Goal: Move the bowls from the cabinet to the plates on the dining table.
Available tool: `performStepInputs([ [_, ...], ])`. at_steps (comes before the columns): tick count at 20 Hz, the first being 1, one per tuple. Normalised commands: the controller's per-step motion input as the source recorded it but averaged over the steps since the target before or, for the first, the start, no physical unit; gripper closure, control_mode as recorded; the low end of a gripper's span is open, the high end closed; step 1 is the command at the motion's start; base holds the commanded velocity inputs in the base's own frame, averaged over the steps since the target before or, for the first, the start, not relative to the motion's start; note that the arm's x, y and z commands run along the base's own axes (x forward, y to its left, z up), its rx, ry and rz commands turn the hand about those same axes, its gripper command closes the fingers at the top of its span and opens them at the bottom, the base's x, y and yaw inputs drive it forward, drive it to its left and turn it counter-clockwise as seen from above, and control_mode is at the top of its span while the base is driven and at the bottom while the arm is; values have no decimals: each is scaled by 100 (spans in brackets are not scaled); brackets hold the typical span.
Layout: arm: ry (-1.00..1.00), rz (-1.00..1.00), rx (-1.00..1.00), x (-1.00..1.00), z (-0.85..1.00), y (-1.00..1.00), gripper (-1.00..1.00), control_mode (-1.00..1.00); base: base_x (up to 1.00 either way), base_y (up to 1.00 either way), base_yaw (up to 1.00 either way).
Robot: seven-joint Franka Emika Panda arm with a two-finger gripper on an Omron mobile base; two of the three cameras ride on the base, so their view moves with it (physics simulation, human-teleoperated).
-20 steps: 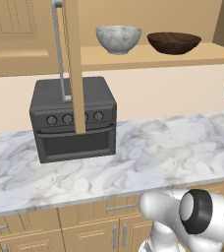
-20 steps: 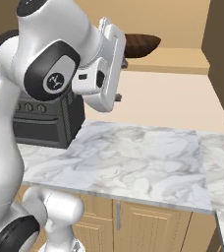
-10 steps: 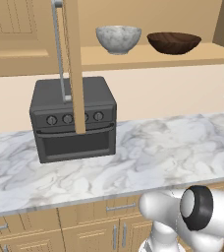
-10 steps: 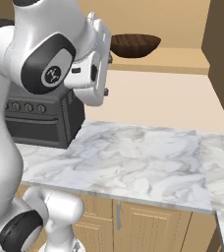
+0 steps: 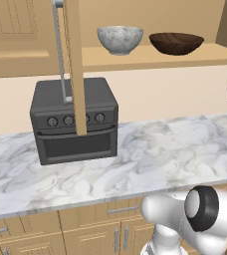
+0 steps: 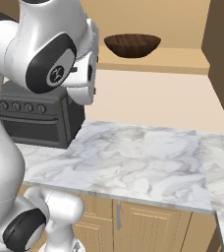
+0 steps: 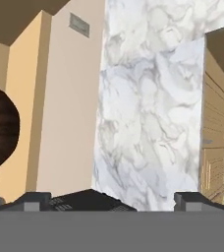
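The cabinet [image 5: 16, 30] stands with one door [image 5: 74, 64] swung open toward me. On its open shelf [image 5: 135, 59] sit both bowls: the grey-white marbled one [image 5: 119, 39] on the left, the dark wooden one [image 5: 176, 43] [image 6: 132, 45] to its right. My gripper [image 7: 113, 199] is open with nothing between its fingers. It is raised in front of the shelf, short of the bowls. In the rolled hand view the wooden bowl [image 7: 0, 130] sits at the left edge. The plates and the dining table are out of view.
A black countertop oven [image 5: 74, 119] [image 6: 35, 115] stands on the marble counter [image 5: 150, 154] under the open door, whose long silver handle [image 5: 59, 50] hangs just above it. My arm [image 6: 45, 64] fills the left of the right base view. A side wall [image 6: 222, 74] closes the right.
My hand has swung left across the right base view, uncovering the wooden bowl. The bowls, door and oven have not moved.
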Motion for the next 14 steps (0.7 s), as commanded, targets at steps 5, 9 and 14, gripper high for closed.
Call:
performStepInputs([
  [5,0,19,3,0,0,18,-100,-100,0,0,0],
  [9,0,18,4,5,4,15,-100,-100,0,0,0],
  [14,-1,16,6,14,6,13,-100,-100,0,0,0],
])
